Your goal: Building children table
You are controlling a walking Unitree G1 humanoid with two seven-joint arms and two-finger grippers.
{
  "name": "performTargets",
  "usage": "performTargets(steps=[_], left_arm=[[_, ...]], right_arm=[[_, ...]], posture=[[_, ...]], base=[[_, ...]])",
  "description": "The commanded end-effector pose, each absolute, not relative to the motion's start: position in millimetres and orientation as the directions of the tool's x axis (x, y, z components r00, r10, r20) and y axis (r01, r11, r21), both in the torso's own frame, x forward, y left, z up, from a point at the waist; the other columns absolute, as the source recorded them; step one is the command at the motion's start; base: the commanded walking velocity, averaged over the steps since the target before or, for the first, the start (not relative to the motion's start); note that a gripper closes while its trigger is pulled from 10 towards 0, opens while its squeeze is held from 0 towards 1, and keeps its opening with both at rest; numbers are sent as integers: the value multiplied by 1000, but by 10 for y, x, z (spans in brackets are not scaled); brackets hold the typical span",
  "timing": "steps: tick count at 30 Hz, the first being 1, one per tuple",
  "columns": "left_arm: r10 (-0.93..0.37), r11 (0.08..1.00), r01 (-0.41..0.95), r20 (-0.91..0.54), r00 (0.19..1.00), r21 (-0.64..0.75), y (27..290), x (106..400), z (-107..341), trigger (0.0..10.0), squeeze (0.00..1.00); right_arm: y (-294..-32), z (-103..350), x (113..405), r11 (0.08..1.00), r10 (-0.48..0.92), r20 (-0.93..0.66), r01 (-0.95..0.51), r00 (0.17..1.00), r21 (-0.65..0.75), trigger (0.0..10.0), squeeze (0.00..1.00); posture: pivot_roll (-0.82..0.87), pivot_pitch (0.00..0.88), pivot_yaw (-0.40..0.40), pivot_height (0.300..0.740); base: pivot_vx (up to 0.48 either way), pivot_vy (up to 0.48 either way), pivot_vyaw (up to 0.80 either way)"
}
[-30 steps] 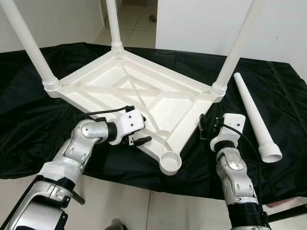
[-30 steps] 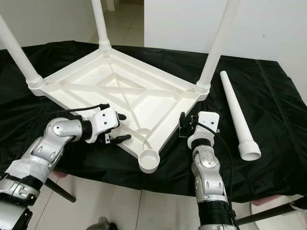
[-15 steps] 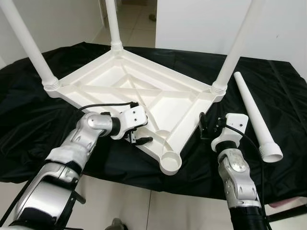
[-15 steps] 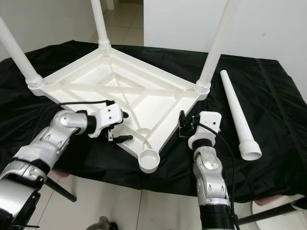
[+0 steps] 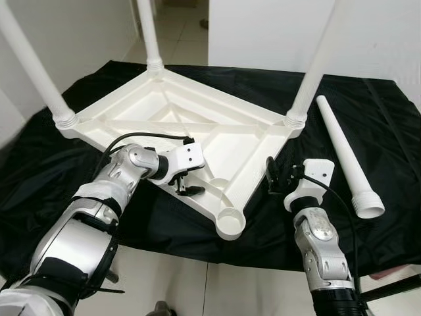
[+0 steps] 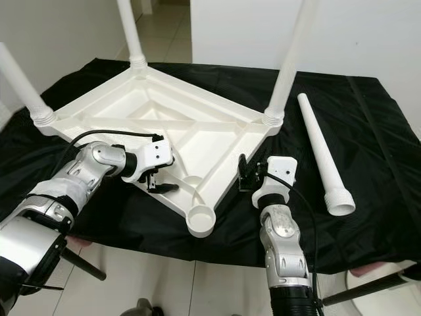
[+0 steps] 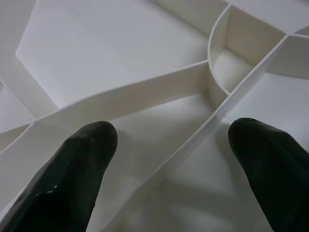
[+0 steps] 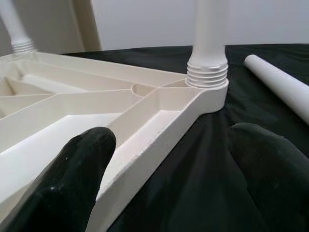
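While the white plastic upturned tabletop lies mid-frame on the black cloth, the left gripper hangs over its near-left edge, fingers spread wide astride a rib. At lower right, the right gripper gapes beside the rim. Farther right lies a loose white leg.

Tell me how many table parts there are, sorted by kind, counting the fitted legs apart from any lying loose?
Upside-down tabletop: 1
Legs standing screwed into it: 3
Loose leg lying on the black cloth: 1
Total: 5 white plastic parts, with one corner socket not yet filled.
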State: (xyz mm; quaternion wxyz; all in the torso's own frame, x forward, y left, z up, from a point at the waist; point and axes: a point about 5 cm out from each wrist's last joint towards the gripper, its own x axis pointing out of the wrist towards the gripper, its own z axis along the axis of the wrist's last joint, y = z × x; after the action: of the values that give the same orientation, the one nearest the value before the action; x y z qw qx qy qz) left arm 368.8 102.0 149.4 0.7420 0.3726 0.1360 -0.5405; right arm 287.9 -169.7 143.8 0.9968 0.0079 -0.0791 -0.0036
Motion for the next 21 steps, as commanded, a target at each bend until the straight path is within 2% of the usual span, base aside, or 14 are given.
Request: performTargets(steps=[1,3,4,6,7,8,13,21], left_arm=[[-608,164,924,-702,371,346,1212,3629,1211,10000,0],[-605,166,924,-704,370,343,1226,3634,1206,10000,0],[-596,161,927,-715,364,338,1261,3627,1186,5608,0],[-596,161,927,-715,364,338,1261,3627,1186,5608,0],[-587,168,929,-724,362,329,1298,3622,1167,3216,0],[-578,167,934,-736,352,315,1339,3611,1145,0,0],[-553,145,946,-770,320,289,1431,3586,1105,0,0],[-549,153,942,-767,333,299,1472,3604,1130,0,0]], right_arm=[[-1690,1418,2855,1000,-14,148,10,989,28,10000,0],[-1685,1418,2853,1000,-13,148,9,989,28,10000,0],[-1679,1415,2850,1000,-13,148,9,989,29,10000,0],[-1679,1415,2850,1000,-13,148,9,989,29,10000,0],[-1673,1411,2849,1000,-12,147,8,989,31,10000,0],[-1666,1408,2847,999,-12,146,7,989,33,10000,0],[-1645,1401,2845,999,-8,145,3,989,35,10000,0],[-1639,1394,2840,999,-13,141,7,990,43,10000,0]], posture=[[65,67,72,740],[66,67,74,740],[70,65,77,740],[70,65,77,740],[71,64,79,740],[74,63,81,740],[79,66,83,740],[94,83,86,740]], base=[[0,0,0],[0,0,0],[0,0,0],[0,0,0],[0,0,0],[0,0,0],[0,0,0],[0,0,0]])
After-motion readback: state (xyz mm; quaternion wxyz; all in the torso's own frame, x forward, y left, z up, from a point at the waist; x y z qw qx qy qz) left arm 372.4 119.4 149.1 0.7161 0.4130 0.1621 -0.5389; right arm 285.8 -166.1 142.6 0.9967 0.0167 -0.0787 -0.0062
